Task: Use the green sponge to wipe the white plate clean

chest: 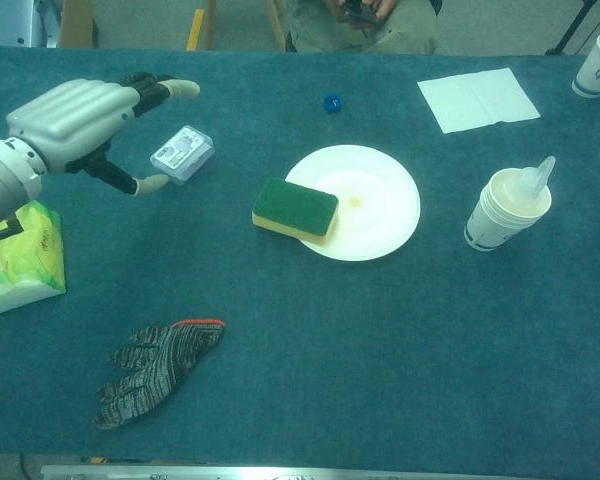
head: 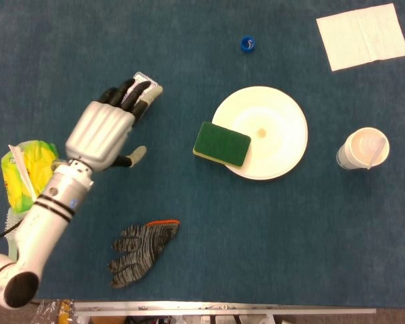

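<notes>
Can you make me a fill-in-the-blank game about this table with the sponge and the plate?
1. The green sponge lies partly on the white ____.
2. The left hand holds ____.
3. The black glove has a ____ cuff.
4. The small cap near the far edge is ____.

Missing words: plate; nothing; red; blue
</notes>
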